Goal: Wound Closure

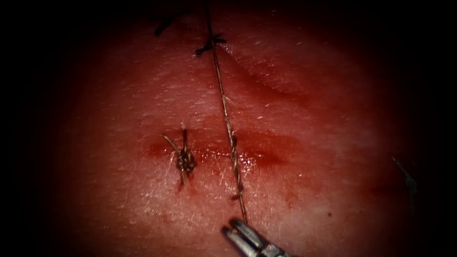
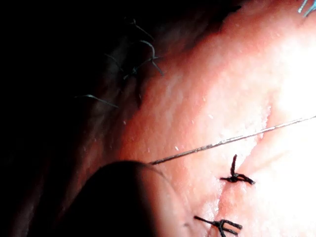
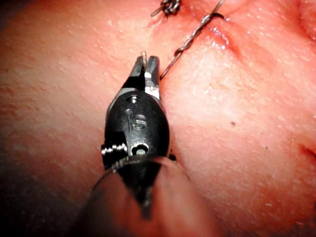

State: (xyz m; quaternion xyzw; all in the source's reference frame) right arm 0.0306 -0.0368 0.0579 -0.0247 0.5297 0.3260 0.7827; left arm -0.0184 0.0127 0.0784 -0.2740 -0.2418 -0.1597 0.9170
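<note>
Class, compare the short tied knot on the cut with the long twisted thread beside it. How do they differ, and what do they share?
The tied knot is a small bunch with short cut ends; the twisted thread is one long strand. The knot sits free of any tool; the thread's near end is at the right tool, whose jaws look shut on it. The knot lies left of the thread. Both cross the cut in the tissue.

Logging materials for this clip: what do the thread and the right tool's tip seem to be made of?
The thread looks like a braided or twisted fibre, tan and stained; its strands wind visibly along the taut line. The right tool, holding the thread's end, has bright, glossy jaws, apparently metal, on a smooth black housing, possibly plastic. No needle is visible.
</note>
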